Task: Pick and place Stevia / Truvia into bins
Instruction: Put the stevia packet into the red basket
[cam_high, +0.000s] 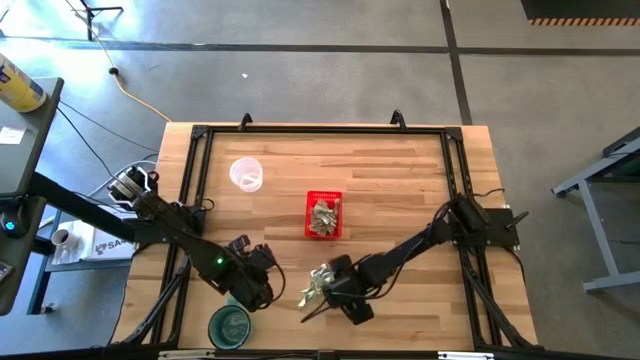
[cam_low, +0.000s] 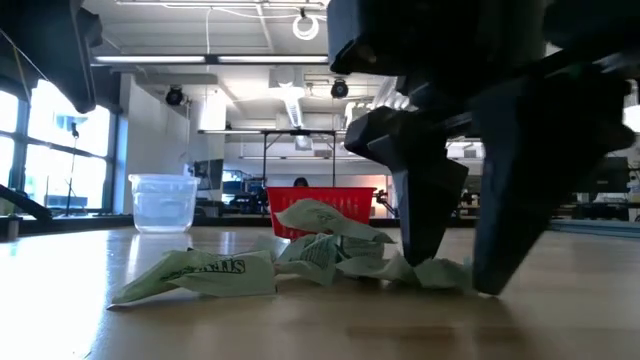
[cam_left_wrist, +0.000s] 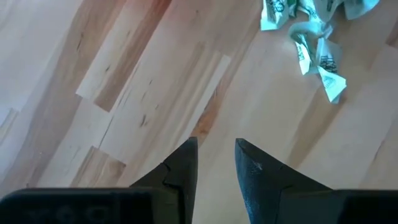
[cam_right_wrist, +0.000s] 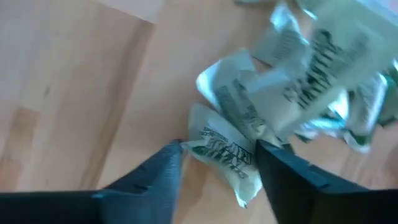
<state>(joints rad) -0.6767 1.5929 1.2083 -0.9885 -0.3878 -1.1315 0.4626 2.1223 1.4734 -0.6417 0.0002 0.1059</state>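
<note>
A heap of pale green and white Stevia / Truvia sachets (cam_high: 317, 284) lies on the wooden table near its front edge, seen close up in the low view as sachets (cam_low: 300, 255). More sachets lie in the red mesh basket (cam_high: 309, 228) at the table's middle. My right gripper (cam_right_wrist: 219, 149) points down into the heap, open, one finger on each side of a crumpled sachet (cam_right_wrist: 225, 157). In the low view both fingertips of the right gripper (cam_low: 455, 275) reach the tabletop. My left gripper (cam_left_wrist: 216, 146) hangs open over bare wood, left of the heap. My right gripper comes at the heap from above, pointing down. Its fingertips (cam_right_wrist: 175, 152) stand right at the two sides of one crumpled sachet that lies on the table. I cannot tell whether they touch it.
A clear plastic cup (cam_high: 246, 173) stands at the far left of the table. A round green cup (cam_high: 230, 326) stands at the near edge, just by my left gripper (cam_high: 262, 290). A black frame rail (cam_high: 190, 200) runs around the tabletop.
</note>
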